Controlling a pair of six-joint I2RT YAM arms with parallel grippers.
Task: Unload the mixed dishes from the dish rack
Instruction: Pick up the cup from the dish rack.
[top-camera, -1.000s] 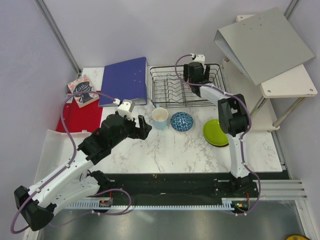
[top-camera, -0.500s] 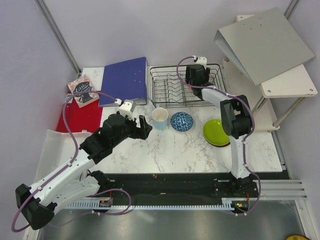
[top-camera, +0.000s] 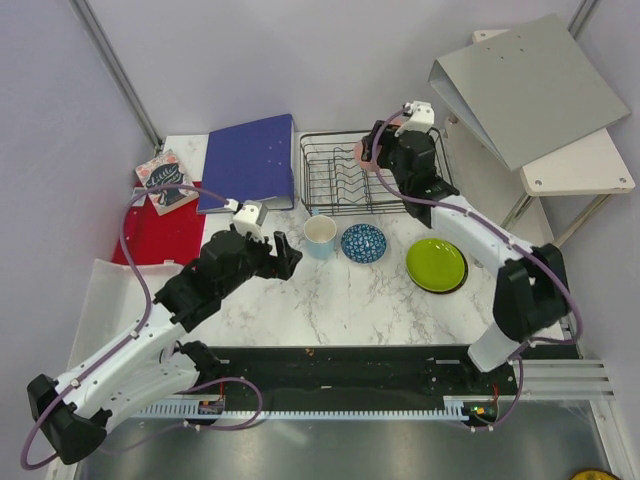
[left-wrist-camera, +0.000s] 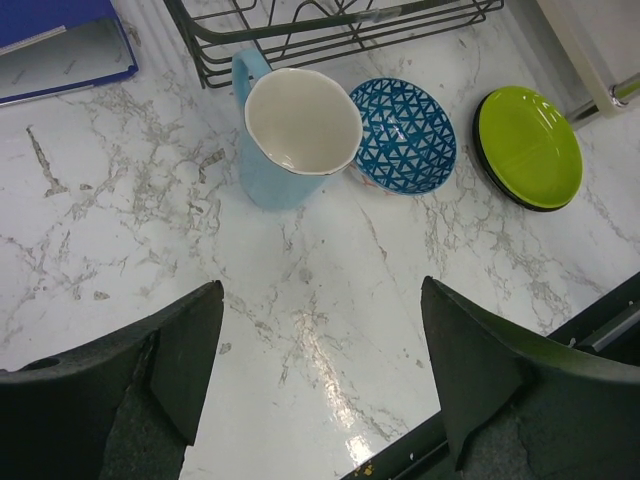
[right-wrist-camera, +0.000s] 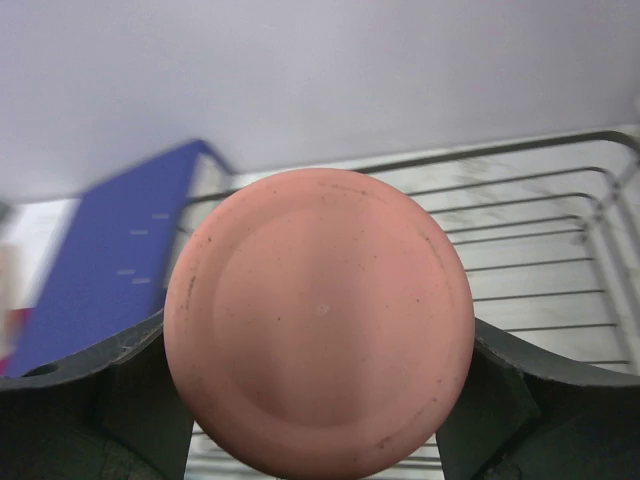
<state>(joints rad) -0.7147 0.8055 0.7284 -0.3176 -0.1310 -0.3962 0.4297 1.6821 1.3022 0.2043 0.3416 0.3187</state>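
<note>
Fingers (right-wrist-camera: 120, 400) of right tool (right-wrist-camera: 318, 395) grip pink cup (right-wrist-camera: 318, 320) over dish rack (right-wrist-camera: 545, 265)

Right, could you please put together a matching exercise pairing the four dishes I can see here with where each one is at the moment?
Things:
1. tall pink cup
2. light blue cup
3. small blue patterned bowl
4. lime-green plate

Places:
A. on the table, farthest to the robot's right
B. held in the right gripper, over the dish rack
C. on the table, between two other dishes
D. upright on the table, nearest the blue binder

Pairs: 1-B, 2-D, 3-C, 4-A
</note>
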